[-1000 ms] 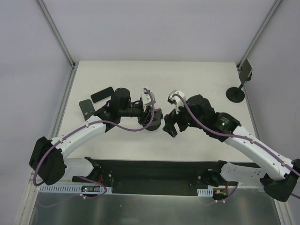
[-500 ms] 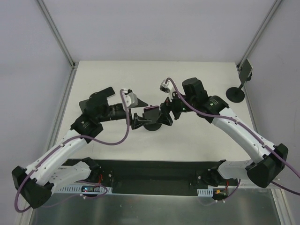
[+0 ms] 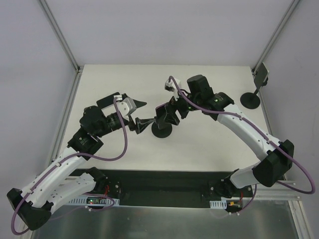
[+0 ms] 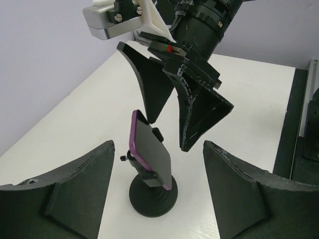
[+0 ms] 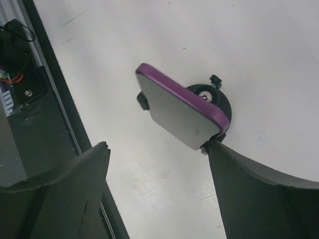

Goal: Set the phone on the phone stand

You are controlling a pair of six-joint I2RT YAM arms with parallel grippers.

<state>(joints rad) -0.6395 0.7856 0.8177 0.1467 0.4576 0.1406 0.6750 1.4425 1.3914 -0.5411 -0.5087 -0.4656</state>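
The phone (image 4: 152, 154), dark glossy face with a purple edge, sits tilted in the clamp of a short black phone stand (image 4: 152, 198) with a round base in the middle of the table (image 3: 209, 144). It also shows in the right wrist view (image 5: 177, 109). My left gripper (image 4: 158, 144) is open and empty, higher than the phone and a little to its left. My right gripper (image 5: 158, 144) is open just above the phone. One of its fingertips (image 5: 214, 149) is at the phone's lower corner. From above, the stand's base (image 3: 162, 131) shows below the right gripper (image 3: 163, 114).
A taller black stand (image 3: 249, 99) with a thin pole and a small grey head stands at the far right. A flat black rectangle (image 3: 106, 99) lies at the back left, partly behind my left arm. A black rail runs along the near edge.
Both grippers were close together at the middle stand. The left one has drawn back to the left and stands open. The right one has moved back and left over the stand.
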